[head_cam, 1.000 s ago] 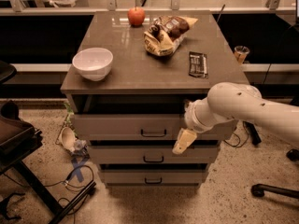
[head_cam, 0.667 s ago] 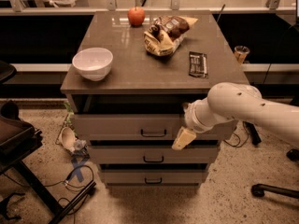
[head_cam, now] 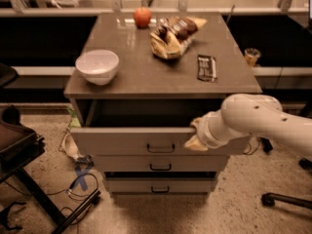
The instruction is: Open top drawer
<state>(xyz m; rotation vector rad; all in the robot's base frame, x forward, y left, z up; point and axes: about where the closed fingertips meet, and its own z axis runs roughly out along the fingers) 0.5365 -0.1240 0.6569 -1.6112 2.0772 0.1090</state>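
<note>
Whereas a second ago it stood less open, the top drawer [head_cam: 122, 141] now juts further from the cabinet [head_cam: 146, 74]; the gripper [head_cam: 194, 138] is at its front's upper edge, right of the handle [head_cam: 161, 149]; whether it grasps, I cannot tell.

1. Dim, warm yellow-brown light falls from above and lands brightest on the flat grey-brown cabinet top [head_cam: 146, 77].
2. Pale glare streaks the back of the cabinet top beside the round red apple [head_cam: 142, 17]. The round white bowl [head_cam: 97, 66] at its left edge gleams.
3. Under the cabinet top, the interior of the open grey-beige top drawer [head_cam: 122, 141] lies in deep shadow.
4. The cream gripper [head_cam: 195, 136], at the drawer front's upper edge below the cabinet top's right front, is lit above and shaded beneath.
5. The speckled floor [head_cam: 234, 213] darkens below the cabinet top.
</note>
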